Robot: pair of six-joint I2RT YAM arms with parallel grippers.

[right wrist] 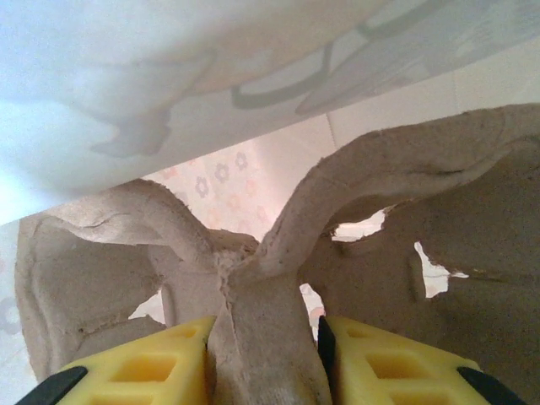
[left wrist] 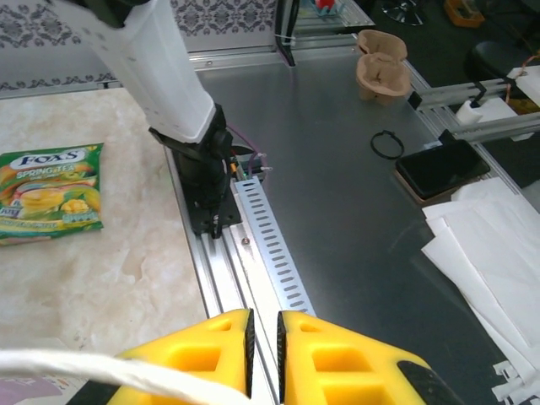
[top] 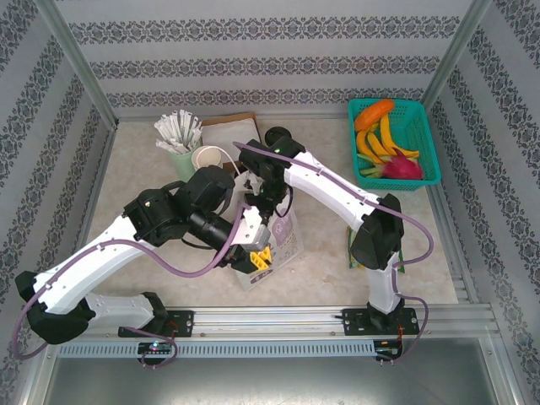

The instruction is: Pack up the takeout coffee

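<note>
right gripper (right wrist: 266, 342) is down inside the white printed bag (top: 285, 238) mid-table. on its wrist view i see the yellow fingers pinching the centre rib of a pulp cup carrier (right wrist: 396, 177). left gripper (left wrist: 263, 346) hangs just beside the bag, facing the slotted rail (left wrist: 268, 245), fingers parted by a thin slit with nothing in it. a white strand (left wrist: 84, 364) crosses in front of one finger. where the takeout coffee sits, i cannot tell.

High rear overview; two close wrist views.
</note>
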